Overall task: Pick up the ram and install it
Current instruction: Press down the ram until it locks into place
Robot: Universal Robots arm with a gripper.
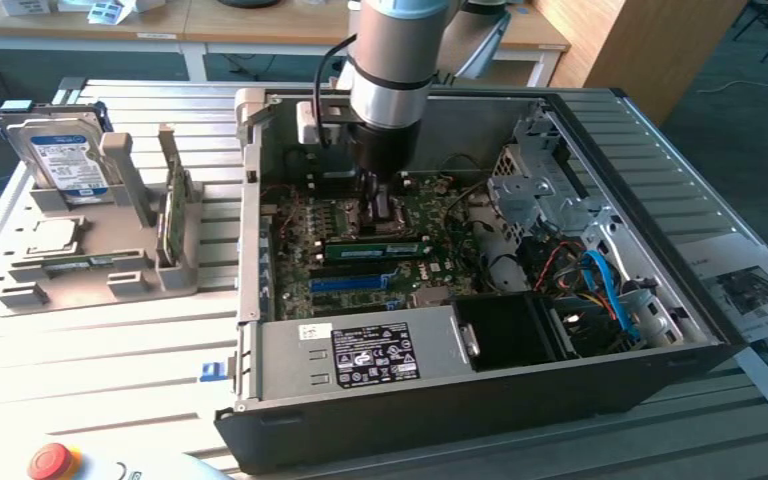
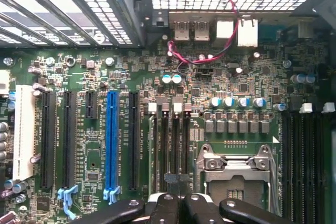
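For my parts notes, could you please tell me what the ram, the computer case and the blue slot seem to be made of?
The ram: green circuit board, matt, carrying dark chips. The computer case: probably sheet metal, black outside, bare grey inside, with thin folded edges. The blue slot: likely moulded plastic, evenly coloured and slightly glossy.

The ram (image 1: 377,246) is a slim, long green circuit-board stick with a row of small dark chips along its face. In the exterior view it stands on its long edge on the motherboard (image 1: 418,215) inside the open computer case (image 1: 491,395), running lengthwise from that view's left to its right. It sits level and parallel to the bright-blue slot (image 1: 357,282), on the far side of it and near it, with black slots between the two. Whether it is pressed fully down cannot be told.
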